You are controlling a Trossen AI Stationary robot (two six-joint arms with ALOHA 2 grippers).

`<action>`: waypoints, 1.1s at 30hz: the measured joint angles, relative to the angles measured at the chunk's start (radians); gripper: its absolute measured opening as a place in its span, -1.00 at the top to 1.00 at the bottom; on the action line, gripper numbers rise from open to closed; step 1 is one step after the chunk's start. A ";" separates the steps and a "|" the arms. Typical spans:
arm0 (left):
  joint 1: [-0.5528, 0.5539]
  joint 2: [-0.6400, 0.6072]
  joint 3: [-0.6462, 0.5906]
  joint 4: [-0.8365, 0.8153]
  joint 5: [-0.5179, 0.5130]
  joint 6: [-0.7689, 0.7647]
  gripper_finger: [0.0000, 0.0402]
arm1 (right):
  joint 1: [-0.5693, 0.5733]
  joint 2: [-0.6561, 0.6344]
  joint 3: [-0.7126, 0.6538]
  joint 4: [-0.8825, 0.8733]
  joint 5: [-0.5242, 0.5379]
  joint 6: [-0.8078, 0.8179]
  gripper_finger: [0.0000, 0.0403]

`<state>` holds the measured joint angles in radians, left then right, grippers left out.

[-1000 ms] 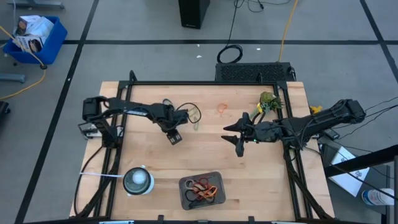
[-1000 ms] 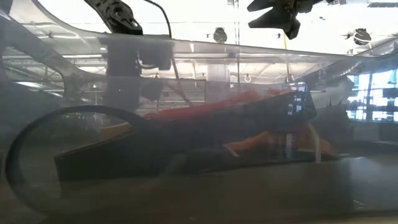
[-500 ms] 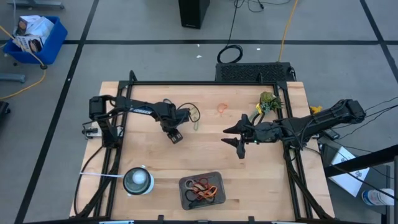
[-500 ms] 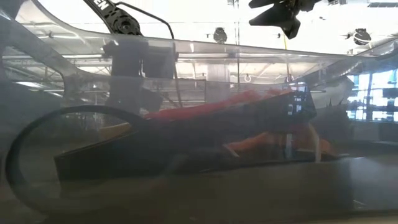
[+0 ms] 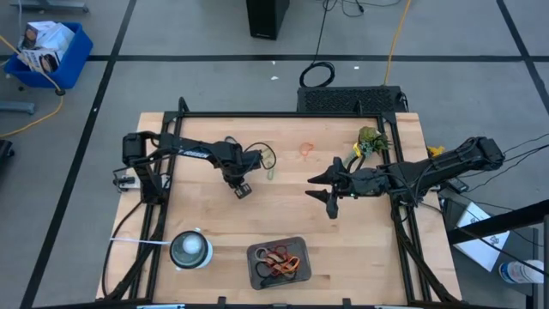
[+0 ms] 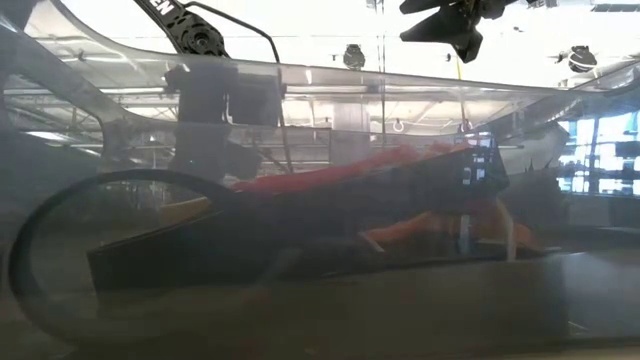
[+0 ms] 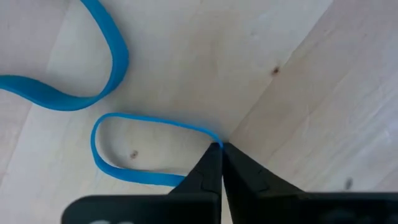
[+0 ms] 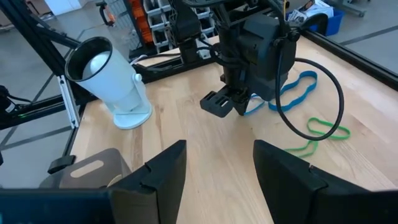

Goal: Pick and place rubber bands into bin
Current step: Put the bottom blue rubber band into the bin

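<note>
Blue rubber band (image 7: 124, 149) in left claw (image 7: 220, 147)

Two thin blue rubber bands (image 7: 59, 81) lie on the wooden table, plus one green rubber band (image 8: 323, 134). One dark grey rectangular bin (image 5: 255, 257) holds several bands, number unclear.

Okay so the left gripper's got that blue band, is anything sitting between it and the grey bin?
Nothing visible does. The left gripper is shut on a blue rubber band on the table, and the bin lies toward the near edge across bare wood. The white round object stands beside the bin, off the direct line.
</note>
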<state>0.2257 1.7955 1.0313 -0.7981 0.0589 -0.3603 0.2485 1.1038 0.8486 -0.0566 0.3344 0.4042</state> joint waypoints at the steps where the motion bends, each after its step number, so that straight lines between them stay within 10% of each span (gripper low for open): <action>1: -0.002 -0.004 0.000 -0.002 0.000 0.002 0.97 | 0.000 0.000 0.000 0.000 0.000 0.000 0.09; 21: -0.155 -0.522 0.249 -0.051 0.125 0.035 0.99 | 0.000 0.000 0.000 0.000 0.000 -0.031 0.09; 33: -0.498 -0.430 0.500 0.013 0.061 0.097 1.00 | 0.000 0.000 0.000 0.000 0.000 -0.031 0.09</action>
<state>-0.2720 1.3651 1.5314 -0.7848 0.1203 -0.2634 0.2485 1.1038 0.8486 -0.0562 0.3341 0.3730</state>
